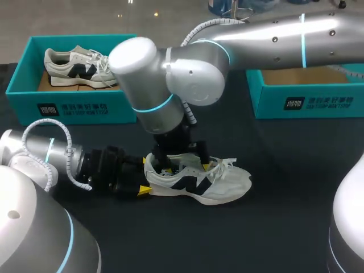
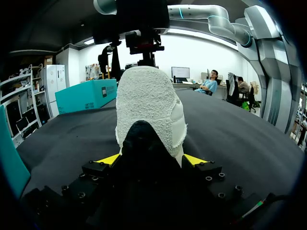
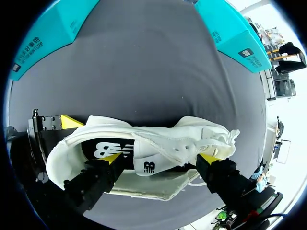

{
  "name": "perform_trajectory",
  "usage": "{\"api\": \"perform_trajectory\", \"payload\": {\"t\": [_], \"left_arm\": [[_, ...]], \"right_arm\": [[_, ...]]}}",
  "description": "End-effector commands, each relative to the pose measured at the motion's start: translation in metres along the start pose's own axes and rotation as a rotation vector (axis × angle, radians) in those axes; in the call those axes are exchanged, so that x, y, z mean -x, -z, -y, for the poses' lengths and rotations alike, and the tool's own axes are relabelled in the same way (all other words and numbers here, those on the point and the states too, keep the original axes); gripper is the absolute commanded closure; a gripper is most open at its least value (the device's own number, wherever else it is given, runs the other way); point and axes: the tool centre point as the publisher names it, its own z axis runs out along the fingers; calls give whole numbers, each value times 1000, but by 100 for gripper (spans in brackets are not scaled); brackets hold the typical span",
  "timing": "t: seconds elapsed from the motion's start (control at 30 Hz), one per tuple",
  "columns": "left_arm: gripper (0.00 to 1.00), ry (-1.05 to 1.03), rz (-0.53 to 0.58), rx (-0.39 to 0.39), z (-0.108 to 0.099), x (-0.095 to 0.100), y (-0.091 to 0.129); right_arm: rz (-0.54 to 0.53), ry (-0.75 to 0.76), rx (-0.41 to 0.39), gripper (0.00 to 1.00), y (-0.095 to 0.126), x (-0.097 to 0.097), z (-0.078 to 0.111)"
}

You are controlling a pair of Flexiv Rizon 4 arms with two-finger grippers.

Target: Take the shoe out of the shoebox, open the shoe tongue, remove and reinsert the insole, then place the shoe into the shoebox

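The shoe [image 1: 199, 182] lies on its sole near the middle of the desk [image 1: 284, 227], a little toward the front edge, with its toe toward the right edge and its heel [image 2: 146, 96] toward the left edge. It is out of both boxes and well apart from them.

The left gripper [image 2: 151, 159] comes in low from the left edge, level with the desk. Its jaws pinch the heel, one yellow tip pressed to each side. The nearer tip shows as a yellow wedge just beside the sole in the head view.

The right arm [image 1: 273, 40] reaches in from the far right corner, past the middle, and points straight down over the shoe. The right gripper [image 3: 161, 157] stands over the shoe's mouth with its jaws spread wide along the shoe's length. One tip is at the dark collar lining toward the heel and the other is by the laces [image 1: 224, 165]. The white tongue [image 3: 158, 158] lies between them. I cannot tell whether either tip presses on it.

The left box [image 1: 74, 108] sits at the far left corner, open, with a second shoe [image 1: 77, 68] lying in it on its sole. The right box [image 1: 307, 102] sits along the far edge toward the right corner, open, its brown floor showing
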Motion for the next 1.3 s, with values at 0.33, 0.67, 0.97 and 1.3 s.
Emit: {"api": "perform_trajectory", "payload": {"t": [0.33, 0.67, 0.97, 1.3], "left_arm": [[100, 0, 0, 2, -4, -3, -3], [100, 0, 0, 2, -4, -3, -3], [100, 0, 0, 2, -4, -3, -3], [100, 0, 0, 2, -4, -3, -3]], "right_arm": [[53, -170, 75, 100, 2, 11, 8], [72, -208, 93, 100, 23, 29, 12], [60, -260, 83, 100, 27, 53, 17], [48, -313, 76, 100, 29, 71, 19]]}}
